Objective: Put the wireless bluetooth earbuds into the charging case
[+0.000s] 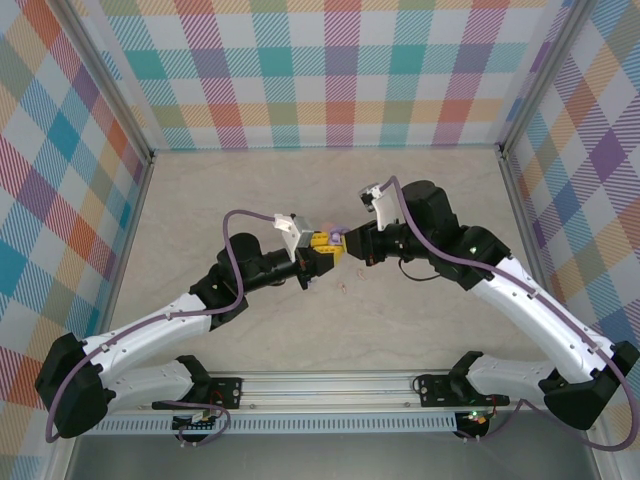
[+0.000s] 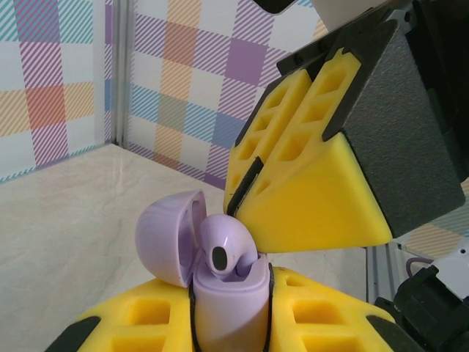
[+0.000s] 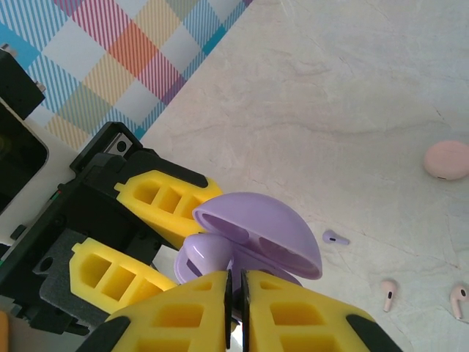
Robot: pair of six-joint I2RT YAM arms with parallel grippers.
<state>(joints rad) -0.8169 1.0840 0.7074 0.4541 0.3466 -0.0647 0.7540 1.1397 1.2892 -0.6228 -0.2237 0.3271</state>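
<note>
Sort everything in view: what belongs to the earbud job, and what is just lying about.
Belongs to the job:
purple case, lid open, held in the left fingers; purple bud sitting in it; loose purple bud on the table; two pinkish buds; pink round disc, probably their case.

Just setting:
table; plaid walls.

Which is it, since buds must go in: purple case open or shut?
Open: the case lid is swung back, a purple earbud seated inside.

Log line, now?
left gripper: holding open purple charging case | right gripper: shut at purple stemmed earbud in case | table: three loose earbuds
</note>
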